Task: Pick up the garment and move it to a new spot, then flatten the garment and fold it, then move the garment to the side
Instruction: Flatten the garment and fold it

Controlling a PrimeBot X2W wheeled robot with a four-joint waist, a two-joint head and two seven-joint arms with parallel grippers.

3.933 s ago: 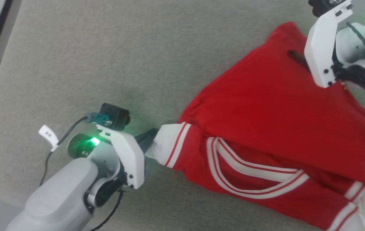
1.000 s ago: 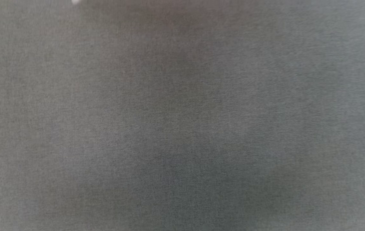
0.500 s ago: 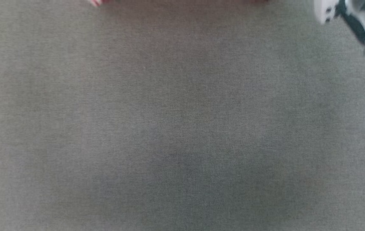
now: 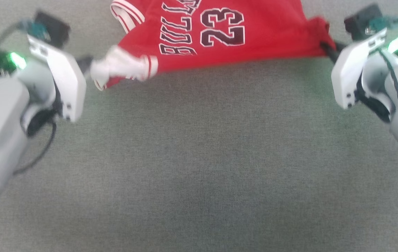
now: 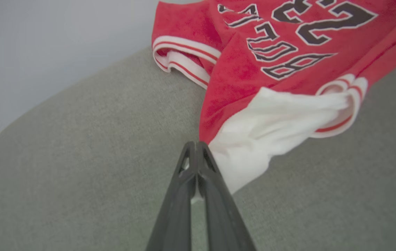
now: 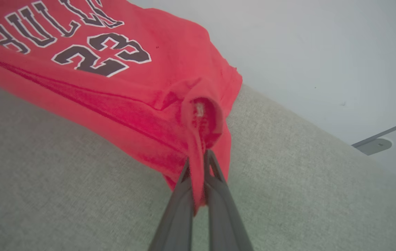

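Note:
The garment (image 4: 220, 31) is a bright red jersey with black-and-white lettering and the number 23, stretched between both grippers over the grey surface at the top of the head view. My left gripper (image 4: 86, 64) is shut on its white sleeve (image 5: 271, 125), fingertips pinching the cloth at the sleeve seam (image 5: 198, 146). My right gripper (image 4: 328, 49) is shut on the bunched red hem corner (image 6: 201, 146). The striped collar trim (image 5: 184, 59) curls at the far left of the garment. Its upper part is cut off by the head view's top edge.
A grey fabric-covered surface (image 4: 199, 157) spreads wide below the garment. Its rounded edge (image 5: 44, 104) shows in the left wrist view against a pale wall (image 6: 305, 52). A grey bracket (image 6: 375, 144) sits at the right of the right wrist view.
The head view has shifted: half a second ago it showed bare grey surface with a sliver of the right arm; now both grippers and the stretched garment are at the top.

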